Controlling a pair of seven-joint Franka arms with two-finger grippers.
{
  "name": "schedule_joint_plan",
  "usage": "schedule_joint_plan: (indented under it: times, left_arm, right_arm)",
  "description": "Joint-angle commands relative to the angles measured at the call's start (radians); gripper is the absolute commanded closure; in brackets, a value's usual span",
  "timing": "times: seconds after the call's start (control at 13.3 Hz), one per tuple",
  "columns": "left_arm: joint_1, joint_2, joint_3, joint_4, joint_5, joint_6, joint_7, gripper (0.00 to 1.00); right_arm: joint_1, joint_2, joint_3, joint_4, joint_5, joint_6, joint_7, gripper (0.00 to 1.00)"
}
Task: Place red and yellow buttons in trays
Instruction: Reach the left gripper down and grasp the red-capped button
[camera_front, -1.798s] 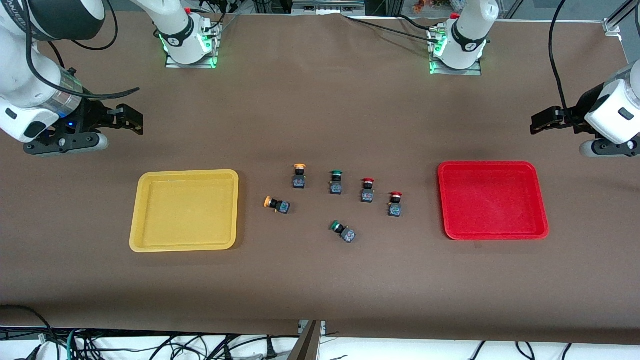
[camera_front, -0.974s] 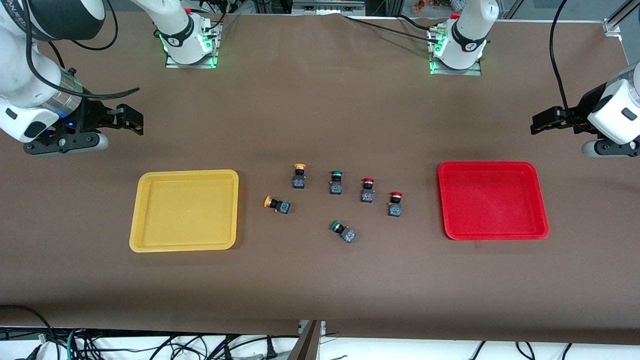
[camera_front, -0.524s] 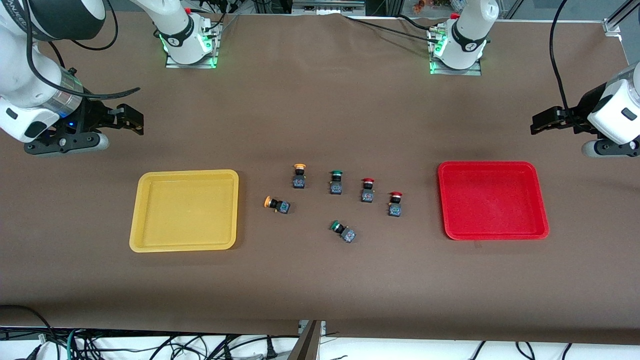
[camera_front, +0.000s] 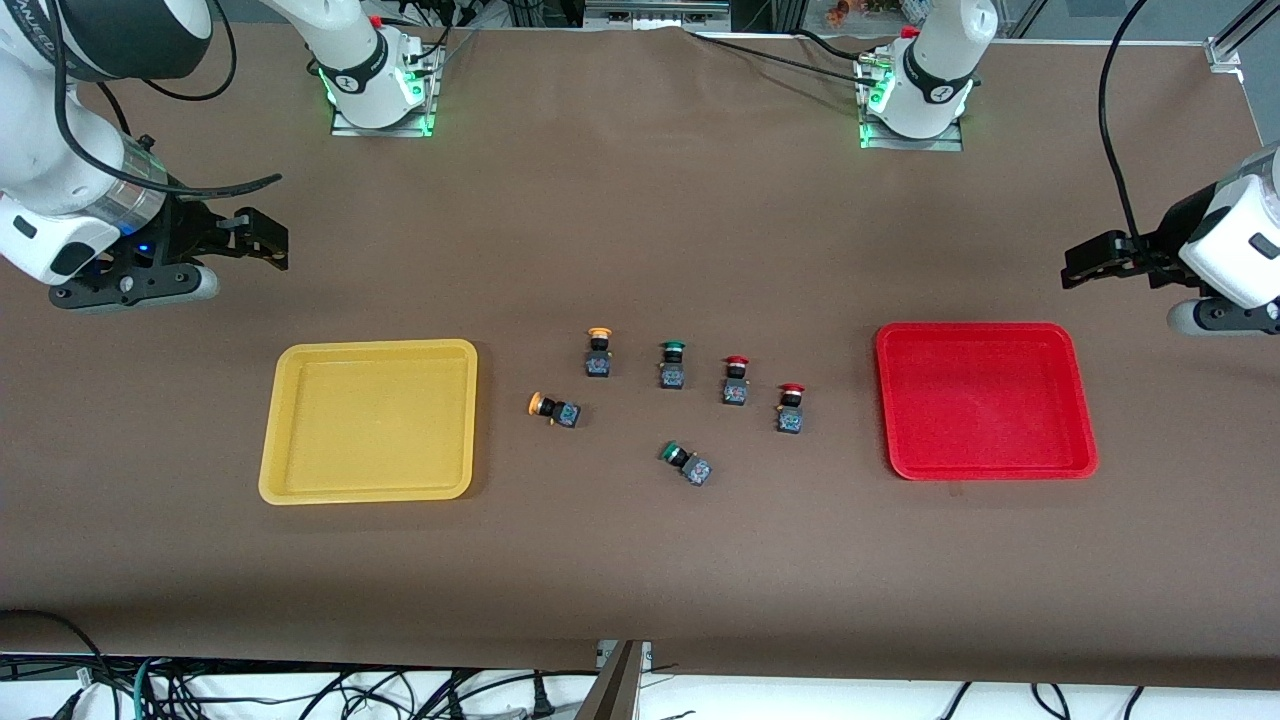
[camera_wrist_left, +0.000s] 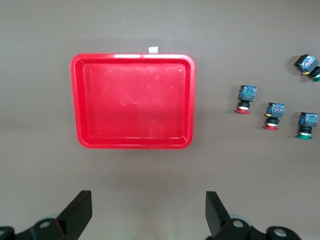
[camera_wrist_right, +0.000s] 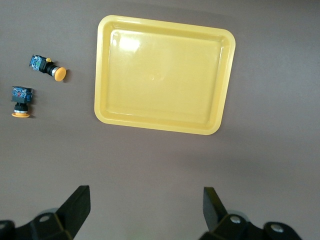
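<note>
Only the left gripper (camera_front: 1085, 258) has slid a little toward the red tray; both it and the right gripper (camera_front: 262, 240) hang open and hold nothing. No button is picked yet. Next, a gripper should reach down to a red button (camera_front: 790, 405) well away from it.

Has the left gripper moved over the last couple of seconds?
Yes. The left gripper has dropped slightly toward the red tray in the front view, closing the gap to its rim.

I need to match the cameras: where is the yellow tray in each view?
Front view: yellow tray lies toward the right arm's end of the table, beside the two yellow buttons.
Right wrist view: it fills the middle.
Left wrist view: not in it.
Shared landmark: the tipped yellow button, beside the tray.
</note>
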Motion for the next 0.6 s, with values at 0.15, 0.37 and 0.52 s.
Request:
schedule_joint_plan:
  times: [0.15, 0.37, 0.52]
  left_arm:
    - [-0.088, 0.082, -0.004, 0.107, -0.032, -0.006, -0.003, 0.00]
    - [-0.159, 0.095, -0.005, 0.106, -0.035, 0.042, -0.095, 0.00]
    - [-0.212, 0.137, -0.005, 0.107, -0.034, 0.086, -0.126, 0.00]
  right_arm:
    - [-0.001, -0.002, 0.004, 0.014, 0.004, -0.007, 0.005, 0.00]
    - [-0.001, -0.002, 0.004, 0.014, 0.002, -0.007, 0.005, 0.00]
    - [-0.001, -0.002, 0.004, 0.014, 0.002, -0.007, 0.005, 0.00]
